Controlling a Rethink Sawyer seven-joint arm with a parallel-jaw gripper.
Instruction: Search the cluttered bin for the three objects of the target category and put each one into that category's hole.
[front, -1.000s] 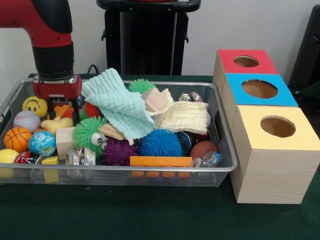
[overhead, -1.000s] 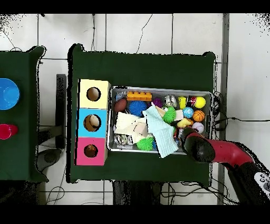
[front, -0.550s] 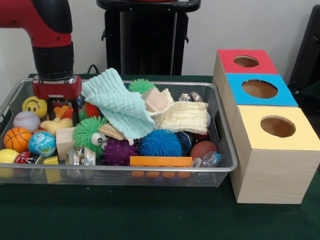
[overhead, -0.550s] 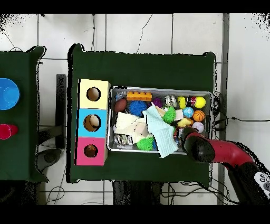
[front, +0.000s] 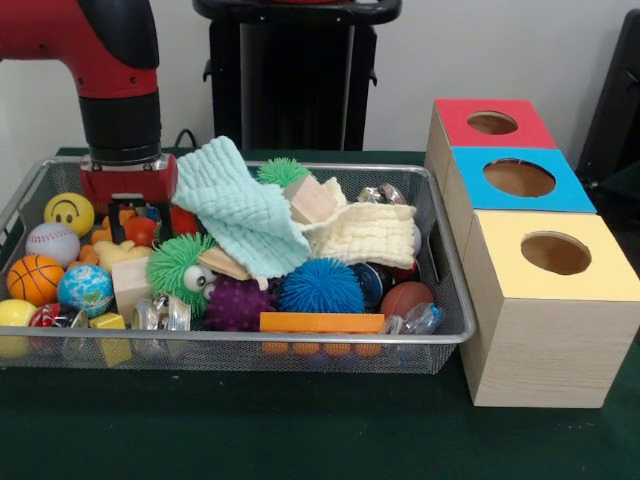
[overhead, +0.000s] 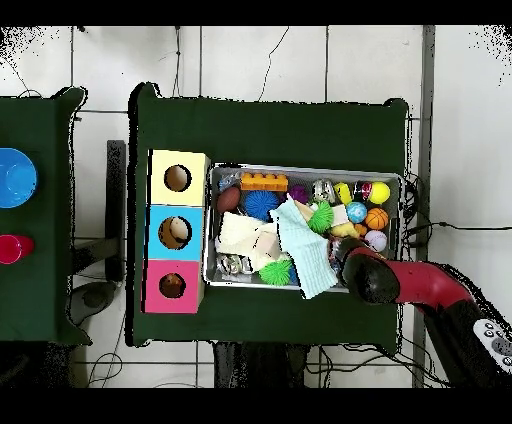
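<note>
A wire mesh bin (front: 250, 343) holds mixed clutter. A mint cloth (front: 240, 210) and a cream cloth (front: 370, 232) lie over the middle. Around them are a green spiky toy with eyes (front: 178, 268), a blue spiky ball (front: 320, 285), a purple spiky ball (front: 237, 303), wooden blocks (front: 312, 200) and an orange brick (front: 320, 322). At the left are a smiley ball (front: 70, 212), a baseball (front: 53, 242), a basketball (front: 33, 277) and a globe ball (front: 84, 287). My gripper (front: 133, 215) is down in the bin's back left, just above a small red ball (front: 140, 231). The arm (overhead: 400, 285) hides it from overhead.
Three wooden boxes with round holes stand beside the bin: red top (front: 490, 122), blue top (front: 520, 178) and yellow top (front: 555, 255). Overhead, a blue bowl (overhead: 15, 177) and a red object (overhead: 10, 248) sit on a separate table.
My gripper has shifted a little to the right in the front view, toward the mint cloth. A small red ball now shows under it where an orange piece showed before.
</note>
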